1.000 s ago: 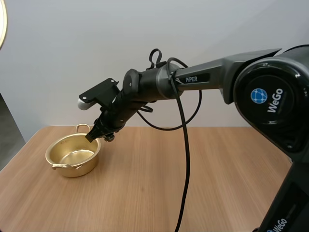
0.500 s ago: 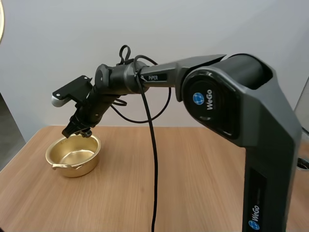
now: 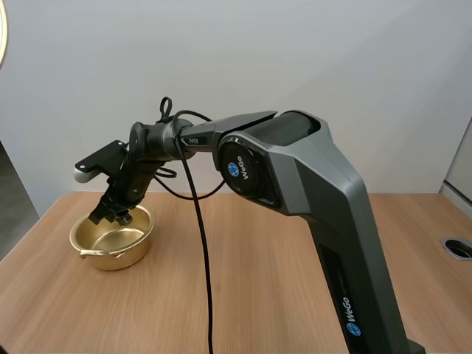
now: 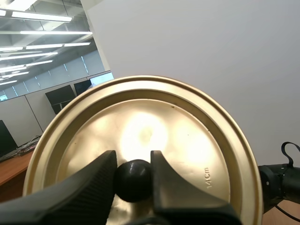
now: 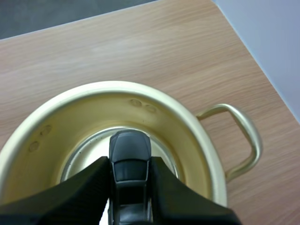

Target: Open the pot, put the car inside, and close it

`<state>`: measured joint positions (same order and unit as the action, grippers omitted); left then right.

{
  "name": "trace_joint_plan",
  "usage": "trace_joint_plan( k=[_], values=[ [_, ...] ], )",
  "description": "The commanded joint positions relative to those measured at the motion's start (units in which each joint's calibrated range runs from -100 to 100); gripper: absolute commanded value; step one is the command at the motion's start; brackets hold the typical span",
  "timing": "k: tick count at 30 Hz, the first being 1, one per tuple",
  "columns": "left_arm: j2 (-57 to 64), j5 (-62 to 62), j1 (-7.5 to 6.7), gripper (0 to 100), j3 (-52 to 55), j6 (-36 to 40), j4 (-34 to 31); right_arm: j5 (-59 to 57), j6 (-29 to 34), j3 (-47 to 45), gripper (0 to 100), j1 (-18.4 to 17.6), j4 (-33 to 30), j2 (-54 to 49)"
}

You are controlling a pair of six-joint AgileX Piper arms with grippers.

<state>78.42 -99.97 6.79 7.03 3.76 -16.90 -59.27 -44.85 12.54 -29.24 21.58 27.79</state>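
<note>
Right jaws pinch car [image 5: 130, 159] over open pot [image 5: 84, 108]; left jaws hold lid [image 4: 187, 140] by its knob [image 4: 133, 179].

The right arm [image 3: 295, 173] is carrying white "WeGo" lettering with a blue globe badge on its round joint cover [image 3: 237, 168], up and to the right of the pot [image 3: 112, 237]. A second "WeGo" is running along the upright column [image 3: 352, 313], well to the pot's right. Small "PiPER" is showing on the forearm [image 3: 190, 138] above the pot. The lid [image 4: 178, 136] is bearing a stamped "14cm" near its rim.
</note>
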Motion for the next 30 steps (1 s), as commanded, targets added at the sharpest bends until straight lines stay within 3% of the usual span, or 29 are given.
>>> trace_joint_plan(
  k=[1, 15, 21, 24, 27, 30],
  values=[
    [0.1, 0.0, 0.03, 0, 0.0, 0.0, 0.0, -0.3, 0.1, 0.0, 0, 0.0, -0.1, 1.0],
    [0.1, 0.0, 0.03, 0, 0.0, 0.0, 0.0, -0.7, 0.5, 0.0, 0, 0.0, 2.1, 2.4],
    [0.1, 0.0, 0.03, 0, 0.0, 0.0, 0.0, -0.7, 4.3, 0.0, 0, -0.6, -2.5, 2.4],
    [0.1, 0.0, 0.03, 0, 0.0, 0.0, 0.0, -0.7, 4.6, 0.0, 36, -1.5, -4.3, 2.4],
    [0.1, 0.0, 0.03, 0, 0.0, 0.0, 0.0, -0.7, 3.1, 0.0, 100, -2.5, -4.7, 2.4],
    [0.1, 0.0, 0.03, 0, 0.0, 0.0, 0.0, -0.7, 0.5, 0.0, 100, -3.6, -5.0, 2.4]
  ],
)
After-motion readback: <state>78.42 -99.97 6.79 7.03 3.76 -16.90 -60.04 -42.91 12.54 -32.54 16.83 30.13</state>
